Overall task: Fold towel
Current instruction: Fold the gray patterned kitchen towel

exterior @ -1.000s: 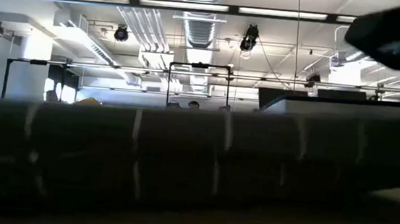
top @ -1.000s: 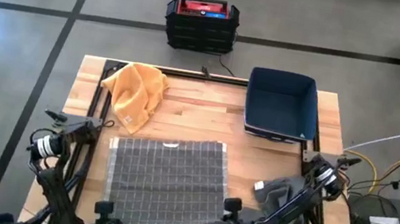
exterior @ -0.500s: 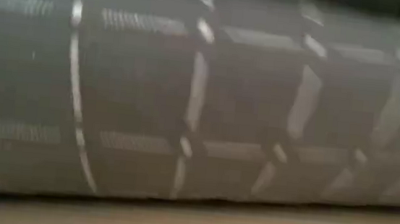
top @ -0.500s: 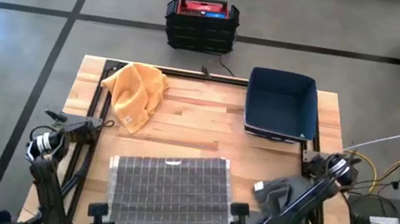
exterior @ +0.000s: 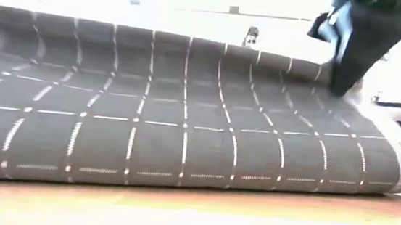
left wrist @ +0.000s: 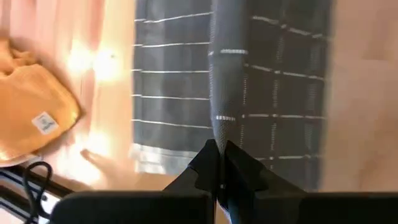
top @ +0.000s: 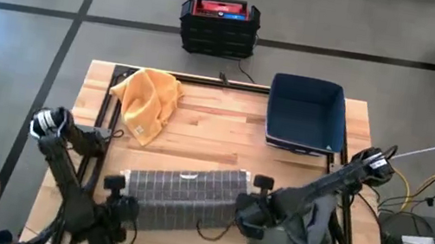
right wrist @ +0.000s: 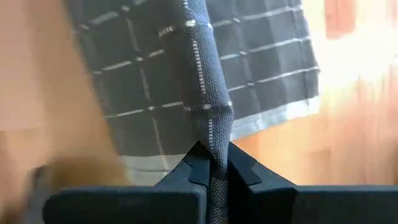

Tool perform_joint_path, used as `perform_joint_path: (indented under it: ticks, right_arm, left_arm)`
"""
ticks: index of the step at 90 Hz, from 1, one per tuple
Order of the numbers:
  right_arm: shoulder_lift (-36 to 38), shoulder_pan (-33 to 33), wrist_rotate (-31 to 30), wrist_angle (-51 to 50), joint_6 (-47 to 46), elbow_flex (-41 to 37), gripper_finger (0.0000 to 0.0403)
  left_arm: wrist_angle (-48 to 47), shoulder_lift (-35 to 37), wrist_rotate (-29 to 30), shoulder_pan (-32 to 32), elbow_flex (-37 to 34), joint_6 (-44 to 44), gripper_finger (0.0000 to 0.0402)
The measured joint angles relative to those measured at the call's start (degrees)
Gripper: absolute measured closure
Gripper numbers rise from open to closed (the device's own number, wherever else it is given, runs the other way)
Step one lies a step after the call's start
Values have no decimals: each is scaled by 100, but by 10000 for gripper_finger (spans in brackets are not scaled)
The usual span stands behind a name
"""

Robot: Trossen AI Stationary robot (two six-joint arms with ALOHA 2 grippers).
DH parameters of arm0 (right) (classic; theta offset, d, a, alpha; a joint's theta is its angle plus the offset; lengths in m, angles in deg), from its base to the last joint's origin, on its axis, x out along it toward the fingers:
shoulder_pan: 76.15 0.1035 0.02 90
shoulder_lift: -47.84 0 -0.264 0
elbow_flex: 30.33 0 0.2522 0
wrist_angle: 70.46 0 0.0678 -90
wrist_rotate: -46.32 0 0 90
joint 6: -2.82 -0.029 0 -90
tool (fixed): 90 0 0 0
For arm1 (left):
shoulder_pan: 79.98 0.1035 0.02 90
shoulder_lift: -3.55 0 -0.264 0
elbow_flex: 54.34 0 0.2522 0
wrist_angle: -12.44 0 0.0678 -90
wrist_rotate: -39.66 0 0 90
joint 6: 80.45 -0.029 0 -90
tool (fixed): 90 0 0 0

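Observation:
The grey checked towel (top: 180,193) lies across the near half of the table, its far part flat on the wood and its near part raised and curving back over it; in the low view this towel (exterior: 185,118) rises as a sloping sheet. My left gripper (top: 113,203) is shut on its left end and my right gripper (top: 252,208) on its right end. The right gripper (exterior: 352,46) also shows at the sheet's top corner. My left gripper pinches the towel's raised edge (left wrist: 216,134) at the left end between its two fingers. The cloth runs off from the fingertips as a narrow ridge, and its far part lies on the table. My right gripper pinches the towel's raised edge (right wrist: 211,140) at the right end between its two fingers. From there the cloth runs away as a ridge, held above the flat part (right wrist: 261,62) on the wood.
An orange cloth (top: 146,102) lies crumpled at the far left. A dark blue bin (top: 306,114) stands at the far right. A plain grey cloth (top: 295,239) is heaped at the near right under the right arm. A black crate (top: 219,26) sits on the floor beyond.
Both grippers have gone up and toward the table's far edge with the towel's near edge. That near part has left the wood and curves back over the rest. The far edge has slid a little toward the near side and lies flat.

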Motion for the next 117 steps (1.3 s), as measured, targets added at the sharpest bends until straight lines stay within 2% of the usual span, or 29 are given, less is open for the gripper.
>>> perform_joint_path:
  ticks: [24, 45, 67, 88, 102, 117]
  right_arm:
    - [-14, -731, 3, 738, 588, -605, 403]
    - [-14, -1034, 129, 1465, 808, -1160, 403]
    - [-19, -1186, 123, 2202, 932, -1608, 403]
    - [-21, -1214, -175, 2218, 887, -1661, 395]
    - [-21, -1221, -205, 2173, 1083, -1420, 339]
    - [-19, -1245, -448, 1890, 1483, -978, 258]
  left_arm:
    - [1353, 1116, 130, 377, -1795, -117, 402]
    - [2351, 1425, 139, 417, -2636, -90, 402]
    - [2603, 1412, 137, 421, -2885, 13, 402]
    - [2594, 1414, 184, 430, -2886, 66, 383]
    - [2358, 1417, 187, 430, -2689, 70, 324]
    - [1399, 1419, 274, 430, -2127, 261, 253]
